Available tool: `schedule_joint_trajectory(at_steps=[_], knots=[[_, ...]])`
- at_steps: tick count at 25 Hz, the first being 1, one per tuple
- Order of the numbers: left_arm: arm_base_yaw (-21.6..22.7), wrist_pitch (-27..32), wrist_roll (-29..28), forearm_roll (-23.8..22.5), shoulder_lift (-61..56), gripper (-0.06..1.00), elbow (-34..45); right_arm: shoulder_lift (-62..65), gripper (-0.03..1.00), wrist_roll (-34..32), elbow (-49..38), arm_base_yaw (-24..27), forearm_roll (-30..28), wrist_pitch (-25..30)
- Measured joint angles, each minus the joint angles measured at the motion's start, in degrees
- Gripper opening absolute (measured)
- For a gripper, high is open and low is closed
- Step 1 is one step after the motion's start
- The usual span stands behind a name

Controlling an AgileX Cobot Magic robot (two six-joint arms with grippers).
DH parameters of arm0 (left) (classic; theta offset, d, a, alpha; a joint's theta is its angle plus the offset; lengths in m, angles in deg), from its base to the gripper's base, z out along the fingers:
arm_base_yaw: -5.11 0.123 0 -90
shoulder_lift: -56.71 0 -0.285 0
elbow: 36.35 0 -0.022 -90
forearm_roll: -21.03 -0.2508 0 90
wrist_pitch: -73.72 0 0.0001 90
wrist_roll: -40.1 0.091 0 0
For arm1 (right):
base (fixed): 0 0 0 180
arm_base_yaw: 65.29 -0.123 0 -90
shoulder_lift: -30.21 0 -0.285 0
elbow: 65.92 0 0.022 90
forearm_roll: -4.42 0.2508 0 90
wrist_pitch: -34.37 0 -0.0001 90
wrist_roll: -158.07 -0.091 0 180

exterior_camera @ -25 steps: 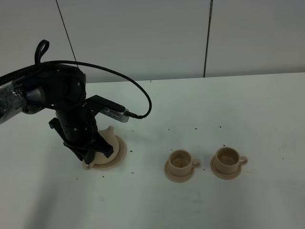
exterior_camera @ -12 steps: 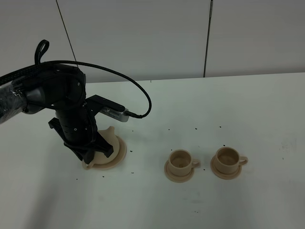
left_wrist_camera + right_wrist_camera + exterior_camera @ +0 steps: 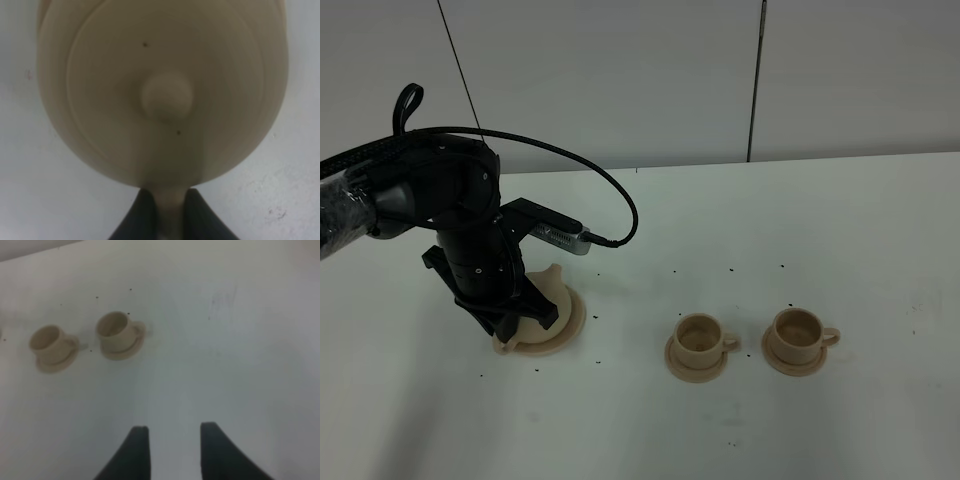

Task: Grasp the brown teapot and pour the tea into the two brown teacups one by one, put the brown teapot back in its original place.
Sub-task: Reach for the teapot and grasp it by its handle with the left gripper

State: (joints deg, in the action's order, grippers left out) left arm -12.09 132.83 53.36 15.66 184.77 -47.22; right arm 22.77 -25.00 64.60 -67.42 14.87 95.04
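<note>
The brown teapot fills the left wrist view, lid knob in the middle. Its loop handle sits between the two black fingers of my left gripper, which is shut on it. In the high view the left arm covers most of the teapot; only the spout side shows. The pot rests on its wide saucer, the original place. The two brown teacups stand on small saucers to the right. My right gripper hangs open above bare table, the teacups well ahead of it. The tea is hidden.
A black cable loops from the left arm over the table behind the teapot. Small dark specks dot the white table. A white wall rises behind the far edge.
</note>
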Motion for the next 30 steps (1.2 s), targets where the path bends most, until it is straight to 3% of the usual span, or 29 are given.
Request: schedule_joint_trajectory(at_steps=[30], knots=[[0.00, 1.95, 0.00, -0.06, -1.09, 0.17, -0.87, 0.00, 0.24, 0.00, 0.00, 0.00, 0.00, 0.00]])
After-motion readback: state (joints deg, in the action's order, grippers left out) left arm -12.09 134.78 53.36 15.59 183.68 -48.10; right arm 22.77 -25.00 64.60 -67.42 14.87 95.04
